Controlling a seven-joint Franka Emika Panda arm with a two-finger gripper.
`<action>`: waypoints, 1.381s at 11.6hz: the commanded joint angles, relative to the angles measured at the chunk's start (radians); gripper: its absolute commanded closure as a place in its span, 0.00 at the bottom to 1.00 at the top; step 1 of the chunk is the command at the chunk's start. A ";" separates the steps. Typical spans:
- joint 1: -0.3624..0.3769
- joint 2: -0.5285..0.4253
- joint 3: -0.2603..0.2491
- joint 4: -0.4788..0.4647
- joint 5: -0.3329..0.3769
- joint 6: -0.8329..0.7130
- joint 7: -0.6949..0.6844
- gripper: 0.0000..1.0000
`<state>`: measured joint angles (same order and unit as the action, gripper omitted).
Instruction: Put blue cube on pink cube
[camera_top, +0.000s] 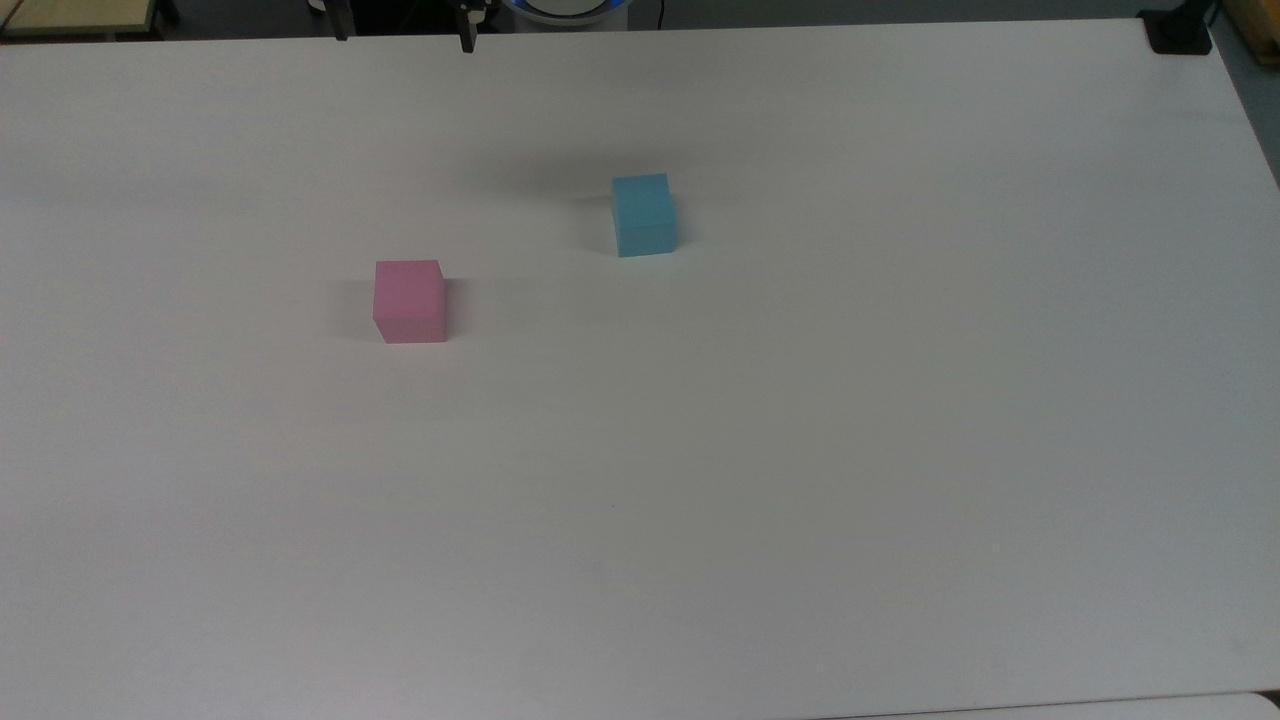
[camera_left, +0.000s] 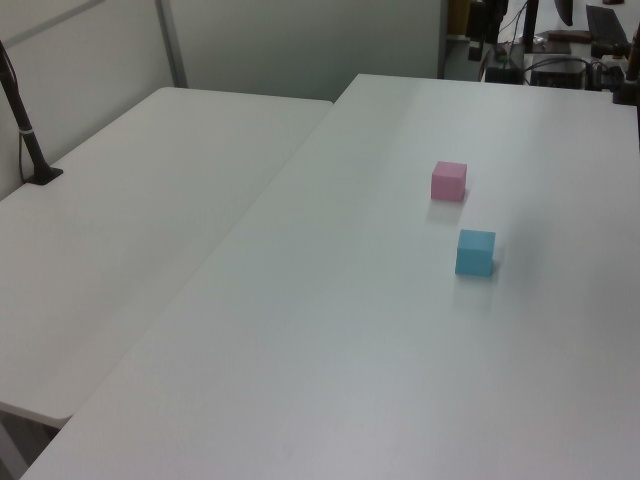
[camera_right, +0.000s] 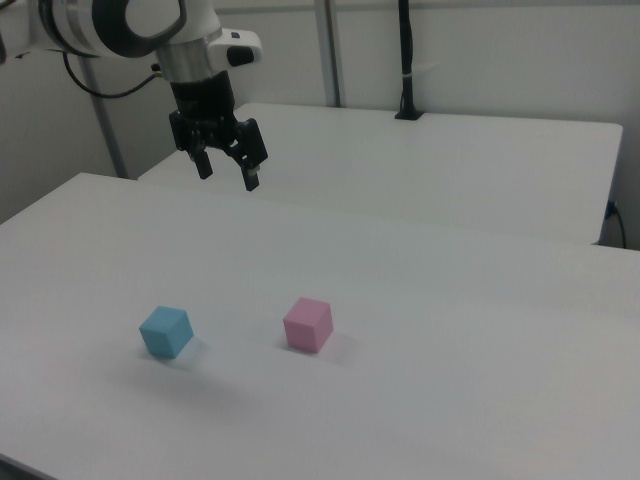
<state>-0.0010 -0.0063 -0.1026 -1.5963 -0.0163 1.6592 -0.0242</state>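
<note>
1. The gripper (camera_right: 227, 170) hangs high above the white table (camera_right: 450, 330), its two fingers spread apart with nothing between them. In the top view the fingertips poke in at the upper edge, with the gripper (camera_top: 404, 40) midway between them.

2. Taking the blue cube (camera_right: 165, 332) as landmark: in the right view the gripper sits well above it and a little toward the right view's right, nearer the robot's edge of the table. The coming move looks like a descent away from that edge and slightly to the right view's left.

3. The blue cube (camera_top: 643, 214) rests flat on the table. A cube has no long axis, so what probably matters is lining the fingers up with a pair of its flat sides; its faces look slightly turned against the table edge in the top view.

4. The pink cube (camera_top: 410, 301) lies well apart from the blue cube, to the top view's left and nearer the camera. In the left view, the pink cube (camera_left: 449, 181) is just behind the blue cube (camera_left: 476, 252). In the right view, the pink cube (camera_right: 307, 324) stands to the right of the blue one.

5. The top view cuts off all of the gripper above the fingertips, so its height is hard to judge there. The arm's base is cut off in the right view.
</note>
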 joint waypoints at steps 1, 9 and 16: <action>0.030 0.009 -0.005 0.004 -0.033 0.072 0.010 0.00; 0.041 0.012 -0.005 -0.008 -0.051 0.085 -0.034 0.00; 0.041 0.012 -0.005 -0.013 -0.050 0.076 -0.036 0.00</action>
<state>0.0310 0.0163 -0.1024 -1.6012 -0.0476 1.7273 -0.0418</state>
